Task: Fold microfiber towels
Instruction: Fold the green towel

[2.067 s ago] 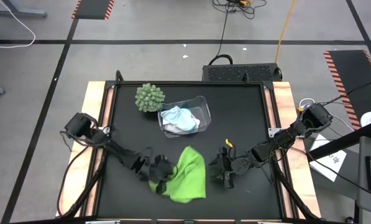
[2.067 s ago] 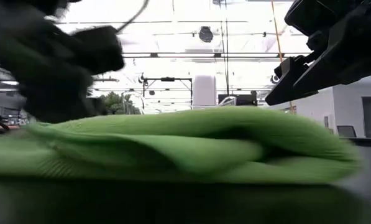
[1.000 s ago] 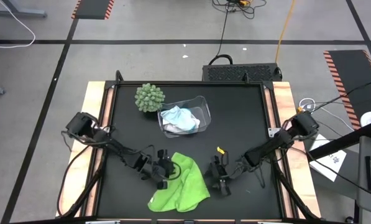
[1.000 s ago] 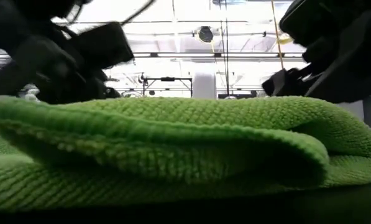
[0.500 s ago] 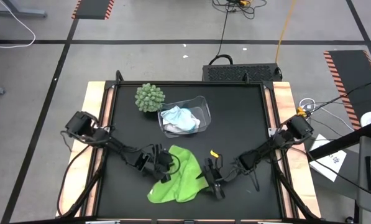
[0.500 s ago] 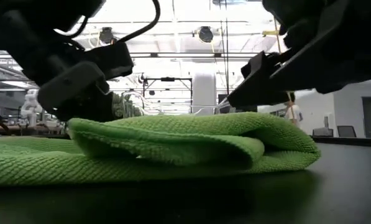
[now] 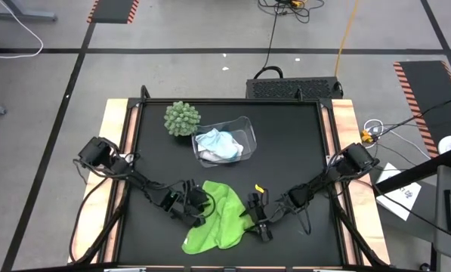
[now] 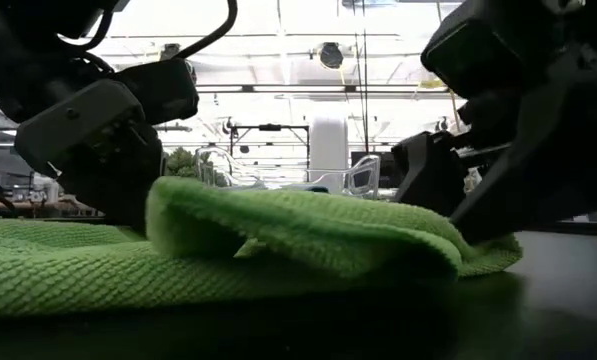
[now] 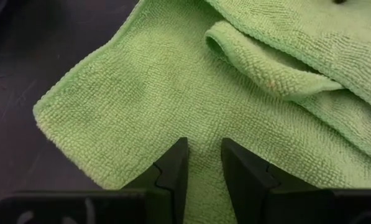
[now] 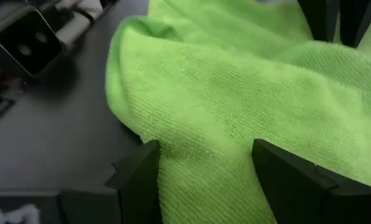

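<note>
Lime green towel (image 7: 219, 216) only half-folded near the table's front edge, left gripper (image 7: 197, 212) nearly closed, right gripper (image 7: 249, 221) spread wide, two towels left

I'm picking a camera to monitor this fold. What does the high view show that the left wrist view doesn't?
Only the high view shows the clear bin holding the white and blue towels, the spiky plant and the right gripper. Only the left wrist view shows the left gripper with a narrow gap between its fingers. Both show the lime green towel, rumpled on the table.
</note>
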Controlling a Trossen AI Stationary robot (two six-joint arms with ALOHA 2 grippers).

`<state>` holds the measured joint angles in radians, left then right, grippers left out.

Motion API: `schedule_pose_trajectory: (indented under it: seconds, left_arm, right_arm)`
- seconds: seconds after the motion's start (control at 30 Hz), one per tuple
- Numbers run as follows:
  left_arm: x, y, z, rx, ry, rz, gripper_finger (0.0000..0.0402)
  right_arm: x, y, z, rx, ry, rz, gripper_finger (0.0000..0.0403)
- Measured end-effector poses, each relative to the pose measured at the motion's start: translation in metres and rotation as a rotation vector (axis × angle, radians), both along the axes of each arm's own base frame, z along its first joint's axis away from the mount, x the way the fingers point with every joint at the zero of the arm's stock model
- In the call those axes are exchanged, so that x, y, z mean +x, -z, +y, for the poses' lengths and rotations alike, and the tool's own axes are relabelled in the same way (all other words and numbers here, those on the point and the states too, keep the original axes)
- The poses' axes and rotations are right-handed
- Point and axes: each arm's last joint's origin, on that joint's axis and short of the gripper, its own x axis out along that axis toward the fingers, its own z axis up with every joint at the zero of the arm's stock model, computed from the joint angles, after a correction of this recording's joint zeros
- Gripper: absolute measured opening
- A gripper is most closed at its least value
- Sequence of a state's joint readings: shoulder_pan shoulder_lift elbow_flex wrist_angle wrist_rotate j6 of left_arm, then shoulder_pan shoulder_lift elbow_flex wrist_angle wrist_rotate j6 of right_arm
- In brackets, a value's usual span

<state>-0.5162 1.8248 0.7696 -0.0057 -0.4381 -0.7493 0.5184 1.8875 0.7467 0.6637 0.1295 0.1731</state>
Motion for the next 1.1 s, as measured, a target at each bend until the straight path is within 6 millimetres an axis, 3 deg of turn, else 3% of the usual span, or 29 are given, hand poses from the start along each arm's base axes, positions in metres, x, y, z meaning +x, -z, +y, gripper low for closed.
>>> schedule_pose_trajectory:
  seconds: [0.43,0.7,0.83,1.0,1.1]
  left_arm:
    - [0.004,0.000,0.006,0.008,-0.009,-0.003,0.0102]
    - [0.005,0.000,0.009,0.018,-0.005,-0.008,0.0102]
    - [0.005,0.000,0.009,0.020,-0.003,-0.007,0.0102]
    - [0.005,0.000,0.008,0.023,-0.001,-0.002,0.0102]
    - [0.004,0.000,0.008,0.025,0.000,0.002,0.0102]
  right_arm:
    - [0.012,-0.018,0.028,-0.067,-0.011,-0.065,0.0249]
    - [0.028,0.005,0.032,-0.100,0.035,0.023,0.0238]
    - [0.032,0.002,0.032,-0.119,0.081,0.004,0.0176]
    - [0.030,-0.015,0.035,-0.160,0.084,-0.061,0.0030]
    - [0.026,-0.024,0.039,-0.150,0.081,-0.075,0.0017]
